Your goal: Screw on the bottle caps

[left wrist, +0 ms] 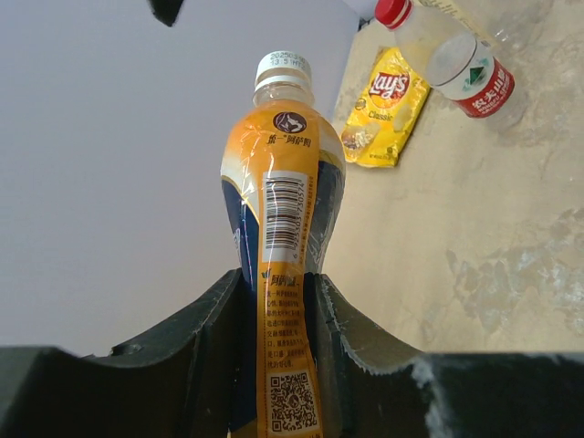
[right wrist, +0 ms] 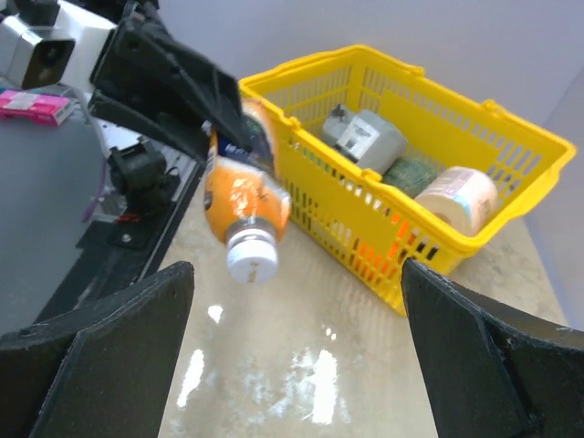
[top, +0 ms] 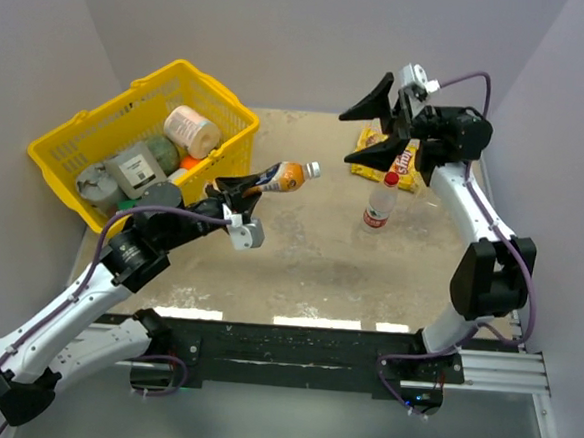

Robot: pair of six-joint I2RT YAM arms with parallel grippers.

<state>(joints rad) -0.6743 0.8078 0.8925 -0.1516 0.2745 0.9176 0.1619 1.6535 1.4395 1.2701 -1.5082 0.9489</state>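
My left gripper (top: 236,190) (left wrist: 278,301) is shut on the waist of an orange drink bottle (top: 280,178) (left wrist: 283,201) and holds it in the air, neck pointing right. A white bottle cap (top: 314,168) (left wrist: 282,67) (right wrist: 251,258) sits on that bottle's neck. Raised at the back right, my right gripper (top: 370,131) (right wrist: 297,274) stands wide open and empty, facing the white cap from a short way off. A clear water bottle (top: 380,200) (left wrist: 470,73) stands on the table below it with a red bottle cap (top: 391,178) (left wrist: 392,11) on top.
A yellow basket (top: 78,124) (right wrist: 511,137) at the back left holds a paper roll (top: 190,130) and other items. A yellow snack bag (top: 387,155) (left wrist: 385,109) lies at the back right behind the water bottle. Grey walls enclose the table.
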